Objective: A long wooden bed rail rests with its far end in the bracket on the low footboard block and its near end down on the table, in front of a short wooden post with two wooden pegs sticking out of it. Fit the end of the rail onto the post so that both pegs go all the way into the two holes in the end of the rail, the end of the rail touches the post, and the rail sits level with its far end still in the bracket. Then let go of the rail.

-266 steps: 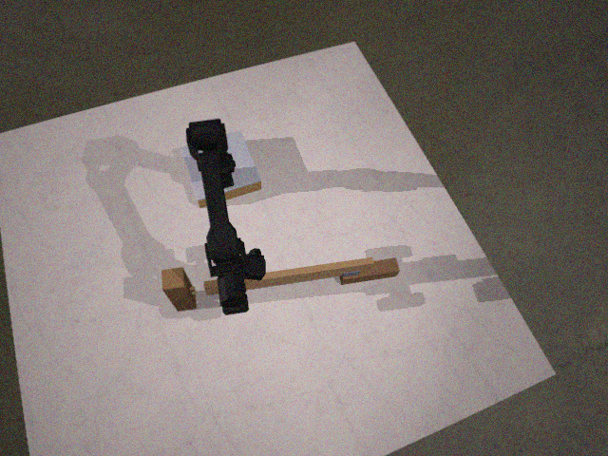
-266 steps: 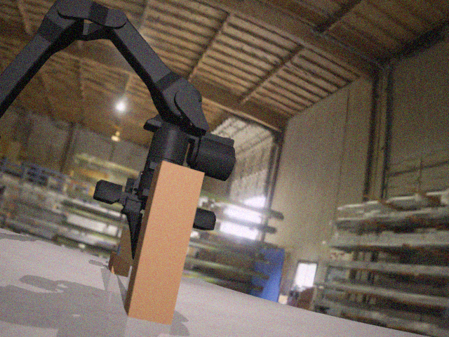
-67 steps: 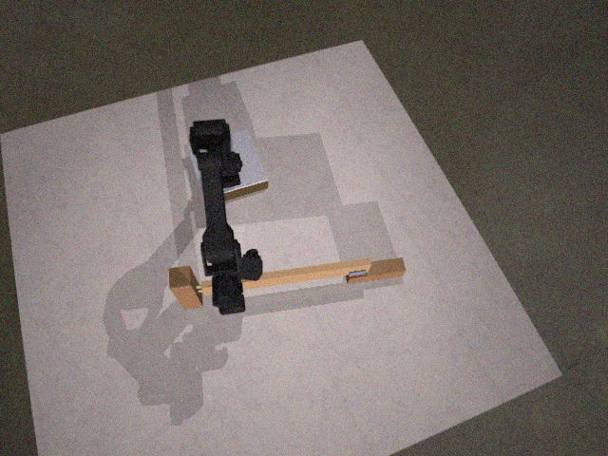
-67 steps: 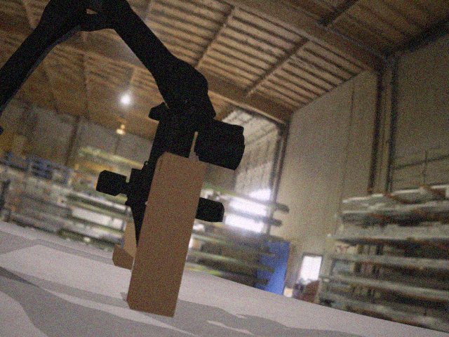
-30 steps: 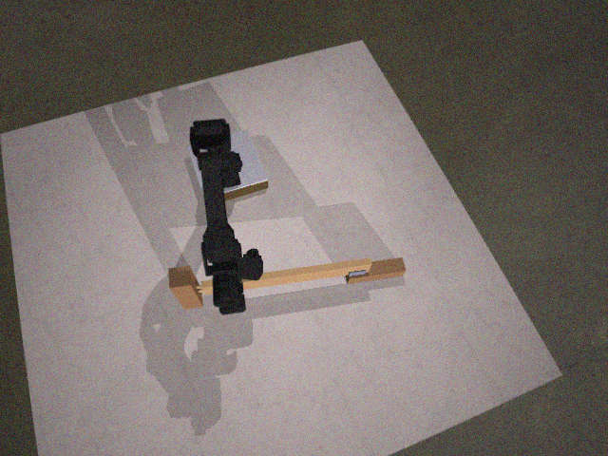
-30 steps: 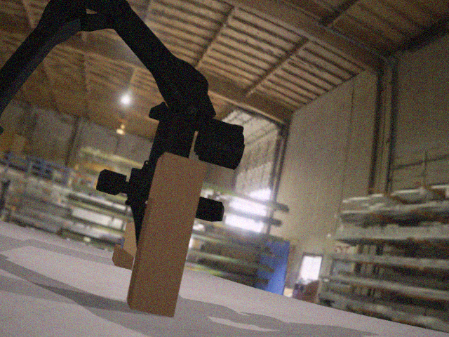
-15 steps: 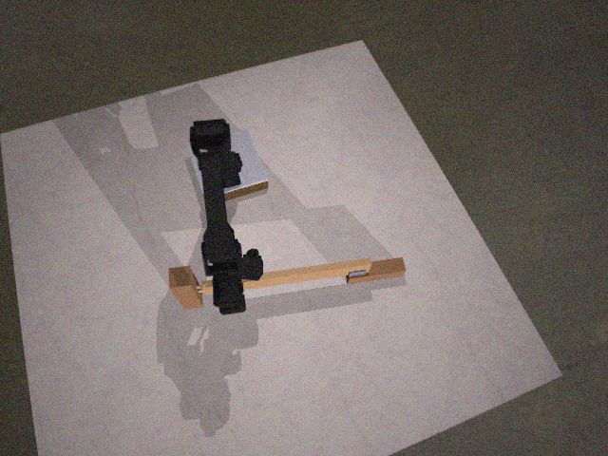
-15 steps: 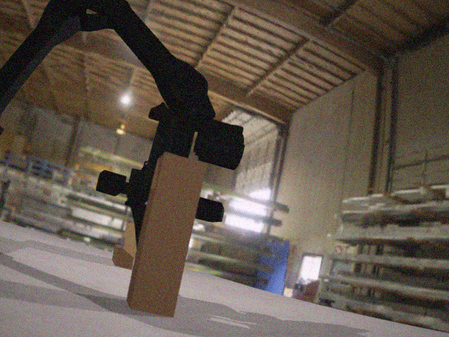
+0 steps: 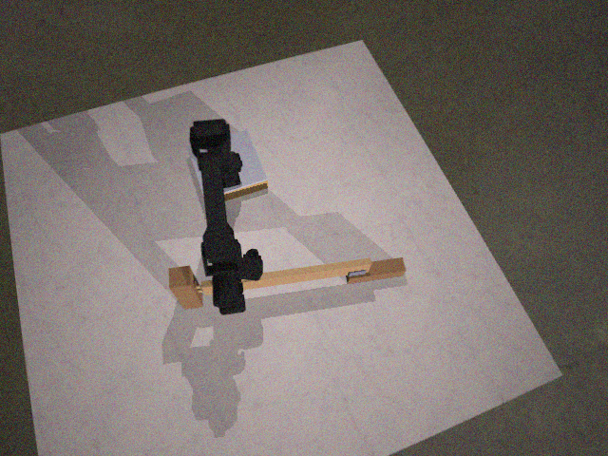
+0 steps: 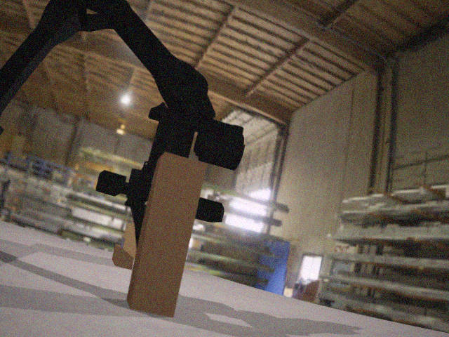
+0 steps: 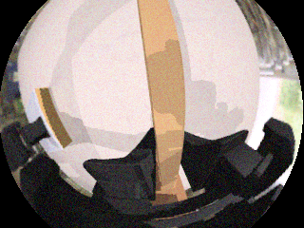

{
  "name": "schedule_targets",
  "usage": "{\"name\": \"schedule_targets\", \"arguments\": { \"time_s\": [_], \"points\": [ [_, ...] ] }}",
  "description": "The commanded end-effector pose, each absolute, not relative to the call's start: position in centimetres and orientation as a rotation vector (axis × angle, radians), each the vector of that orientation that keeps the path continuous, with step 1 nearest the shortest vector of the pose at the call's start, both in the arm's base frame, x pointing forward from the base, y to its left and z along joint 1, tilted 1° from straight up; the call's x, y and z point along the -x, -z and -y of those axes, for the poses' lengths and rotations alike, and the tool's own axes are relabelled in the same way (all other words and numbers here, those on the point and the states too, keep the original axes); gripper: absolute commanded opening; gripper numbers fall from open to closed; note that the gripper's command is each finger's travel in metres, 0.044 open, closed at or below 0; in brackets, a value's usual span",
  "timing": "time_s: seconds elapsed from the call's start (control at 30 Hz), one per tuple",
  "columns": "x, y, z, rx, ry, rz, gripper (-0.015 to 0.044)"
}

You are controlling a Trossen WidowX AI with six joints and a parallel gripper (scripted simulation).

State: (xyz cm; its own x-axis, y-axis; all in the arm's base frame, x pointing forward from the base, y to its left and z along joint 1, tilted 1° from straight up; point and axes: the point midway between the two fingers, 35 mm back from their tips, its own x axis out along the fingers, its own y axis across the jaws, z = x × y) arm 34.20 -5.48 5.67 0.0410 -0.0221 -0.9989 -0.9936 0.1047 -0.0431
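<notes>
The single black six-joint arm (image 9: 214, 196) (image 10: 144, 47) is bent at a high elbow, seen from the exterior: one link climbs from the left edge of that view, the next slopes down to the wrist. From the wrist, the tool (image 9: 229, 296) (image 11: 160, 129) points downward. From above, the arm reaches nearly straight out from its base end. The tool's two dark fingers stand partly closed, one on each side of the rail, gripping it. Part of the tool is hidden in the exterior view.

Post (image 9: 184, 287) (image 10: 168, 235) blocks rail's near end — narrow gap between; open air above footboard block (image 9: 388, 268).
</notes>
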Motion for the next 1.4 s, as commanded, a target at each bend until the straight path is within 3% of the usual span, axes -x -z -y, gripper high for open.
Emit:
{"name": "schedule_targets", "arguments": {
  "time_s": [0.0, 1.37],
  "points": [
    [-34.20, -5.74, 5.65, 1.165, -1.092, -1.237, 0.0000],
    [-34.12, -6.12, 6.45, 1.165, -1.092, -1.238, 0.0000]
  ]
}}
